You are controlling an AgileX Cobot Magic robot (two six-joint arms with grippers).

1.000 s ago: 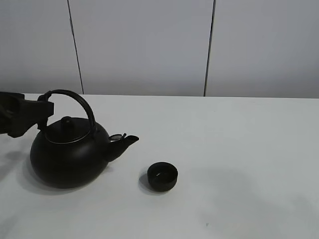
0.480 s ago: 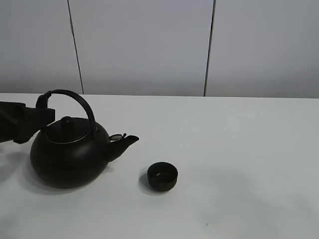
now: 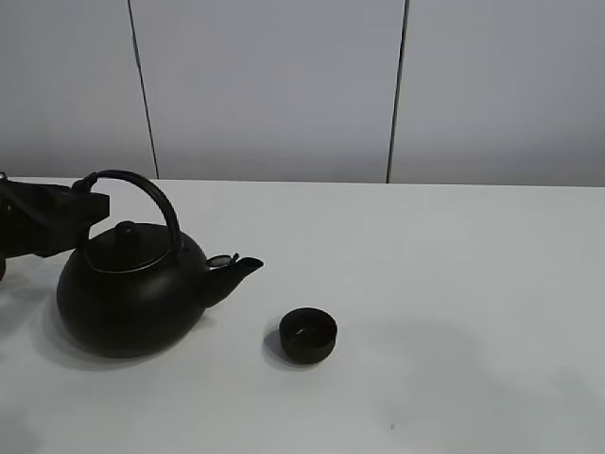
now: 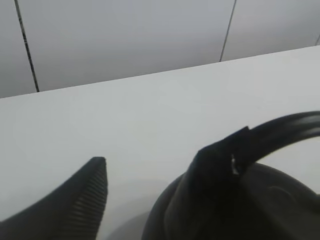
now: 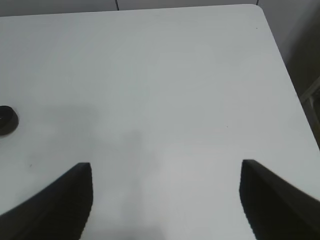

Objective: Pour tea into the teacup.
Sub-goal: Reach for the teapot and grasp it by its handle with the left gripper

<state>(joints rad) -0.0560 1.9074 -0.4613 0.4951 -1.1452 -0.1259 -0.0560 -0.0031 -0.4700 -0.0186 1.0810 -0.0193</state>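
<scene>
The small black teacup (image 3: 308,335) stands on the white table (image 3: 454,284), just right of the spout of the big black kettle (image 3: 132,293). It also shows far off in the right wrist view (image 5: 7,120). My left gripper (image 3: 93,204) is at the left end of the kettle's arched handle (image 3: 151,194). In the left wrist view it (image 4: 152,159) is open, and the handle (image 4: 285,131) runs out from behind one finger (image 4: 210,190). My right gripper (image 5: 165,167) is open and empty above bare table, out of the high view.
The table's right edge and far corner (image 5: 260,10) show in the right wrist view. A grey panelled wall (image 3: 284,85) stands behind the table.
My left gripper dipped a little, then rose and moved slightly right toward the kettle handle. Kettle and teacup have not moved.
</scene>
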